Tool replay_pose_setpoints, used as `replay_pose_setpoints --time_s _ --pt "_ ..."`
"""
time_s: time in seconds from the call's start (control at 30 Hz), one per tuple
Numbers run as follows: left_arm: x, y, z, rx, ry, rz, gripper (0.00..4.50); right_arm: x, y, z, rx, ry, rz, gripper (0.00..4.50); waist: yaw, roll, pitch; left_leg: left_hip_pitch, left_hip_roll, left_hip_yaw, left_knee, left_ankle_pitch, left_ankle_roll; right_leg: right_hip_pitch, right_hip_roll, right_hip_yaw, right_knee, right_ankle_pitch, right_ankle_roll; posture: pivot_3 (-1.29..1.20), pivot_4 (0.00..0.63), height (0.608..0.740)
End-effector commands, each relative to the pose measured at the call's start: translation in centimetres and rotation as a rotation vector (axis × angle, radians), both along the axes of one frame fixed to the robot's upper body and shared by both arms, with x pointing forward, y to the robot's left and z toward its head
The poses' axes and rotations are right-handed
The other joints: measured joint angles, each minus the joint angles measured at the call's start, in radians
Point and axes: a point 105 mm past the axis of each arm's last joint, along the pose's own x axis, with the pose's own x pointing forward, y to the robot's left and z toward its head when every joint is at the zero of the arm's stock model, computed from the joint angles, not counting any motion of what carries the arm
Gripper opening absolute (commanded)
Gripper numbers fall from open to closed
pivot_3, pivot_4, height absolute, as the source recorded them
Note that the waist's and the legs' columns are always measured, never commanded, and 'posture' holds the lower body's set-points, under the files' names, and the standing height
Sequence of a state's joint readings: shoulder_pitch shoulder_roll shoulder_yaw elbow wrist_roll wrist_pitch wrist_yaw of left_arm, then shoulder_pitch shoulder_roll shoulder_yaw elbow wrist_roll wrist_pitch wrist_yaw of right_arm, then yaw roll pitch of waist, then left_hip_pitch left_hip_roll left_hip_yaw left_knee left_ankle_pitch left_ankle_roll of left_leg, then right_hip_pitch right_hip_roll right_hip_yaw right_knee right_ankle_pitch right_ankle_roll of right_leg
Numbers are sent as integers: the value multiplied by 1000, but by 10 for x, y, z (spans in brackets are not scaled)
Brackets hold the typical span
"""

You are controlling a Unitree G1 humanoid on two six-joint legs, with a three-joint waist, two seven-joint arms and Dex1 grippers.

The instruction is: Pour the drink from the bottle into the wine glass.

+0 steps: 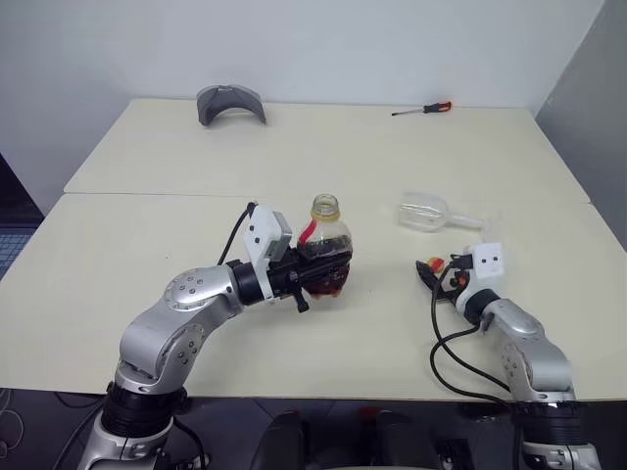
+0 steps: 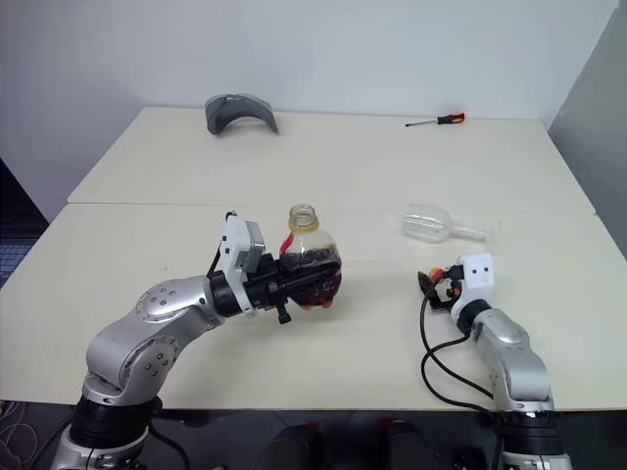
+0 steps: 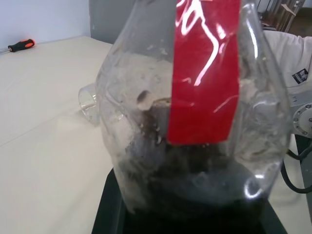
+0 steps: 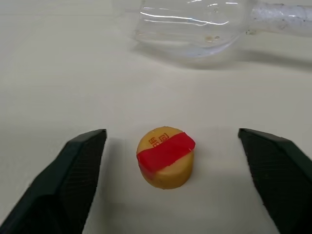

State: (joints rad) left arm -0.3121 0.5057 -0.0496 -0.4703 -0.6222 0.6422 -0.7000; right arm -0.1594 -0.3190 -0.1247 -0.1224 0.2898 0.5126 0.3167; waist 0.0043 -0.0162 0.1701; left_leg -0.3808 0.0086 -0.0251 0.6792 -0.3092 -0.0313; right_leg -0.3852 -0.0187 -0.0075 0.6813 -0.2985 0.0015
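Here, the bottle [image 1: 325, 257] is being held uncapped by the left gripper [image 1: 323, 266] while the cap [image 4: 165, 157] is lying on the surface [image 1: 147, 245].

The bottle is being gripped upright around its belly by the closed left jaws, just above the surface, with its mouth open and the dark drink [image 2: 313, 279] sitting in the lower half. The right gripper [image 4: 170, 170] is being kept low at the surface, its jaws standing wide open on either side of the yellow cap with the red strip, neither finger touching it. The glass [image 1: 423, 213] is lying on its side beyond the right gripper, well apart from the bottle, its stem pointing right. A screwdriver [image 1: 423, 110] and a grey curved object [image 1: 230, 103] are lying at the far edge.
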Motion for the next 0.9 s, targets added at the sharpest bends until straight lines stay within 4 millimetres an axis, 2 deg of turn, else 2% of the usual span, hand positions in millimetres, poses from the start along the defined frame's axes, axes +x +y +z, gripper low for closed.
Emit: replay_pose_setpoints --time_s 0.03,0.13,0.23,0.37,0.5,0.63,0.77,0.9 --pt "-2 5 15 -26 -64 31 970 -5 -5 16 -17 -15 25 4466 -2 0 0 0 0 0 0 0 0 0 0 0 0 0 0 0 150 740" --pt "3 13 14 -18 -69 84 970 -10 11 42 1 -68 144 4466 -6 1 1 -1 0 0 0 0 0 -2 0 0 0 0 0 0 150 740" --pt "16 27 15 -36 -63 193 970 -25 39 68 10 -159 402 4466 -12 2 1 -1 1 0 0 -1 2 -2 1 0 1 0 0 0 150 740" --pt "36 44 15 -49 -94 351 970 -45 59 71 -5 -194 681 4466 -9 1 1 -1 1 -1 0 -2 3 -1 1 -1 0 0 0 0 150 740" --pt "64 75 22 -82 -149 606 970 -59 90 95 23 -264 943 4466 -8 0 2 -1 1 -1 1 -2 4 -1 1 -1 0 0 0 0 150 740" --pt "84 113 22 -72 -172 841 970 -51 121 122 65 -340 1034 4466 -13 0 2 -1 2 -1 0 -2 3 -2 1 -1 1 0 0 0 150 740" --pt "91 146 26 -16 -216 974 970 -39 150 146 129 -390 1033 4466 -12 0 2 -2 2 -1 0 0 0 -3 1 -1 1 0 0 0 150 740" --pt "93 175 28 18 -251 1049 970 -35 174 154 150 -397 1044 4466 -10 0 2 -3 1 0 0 1 -1 -4 -1 -1 0 0 0 0 150 740"
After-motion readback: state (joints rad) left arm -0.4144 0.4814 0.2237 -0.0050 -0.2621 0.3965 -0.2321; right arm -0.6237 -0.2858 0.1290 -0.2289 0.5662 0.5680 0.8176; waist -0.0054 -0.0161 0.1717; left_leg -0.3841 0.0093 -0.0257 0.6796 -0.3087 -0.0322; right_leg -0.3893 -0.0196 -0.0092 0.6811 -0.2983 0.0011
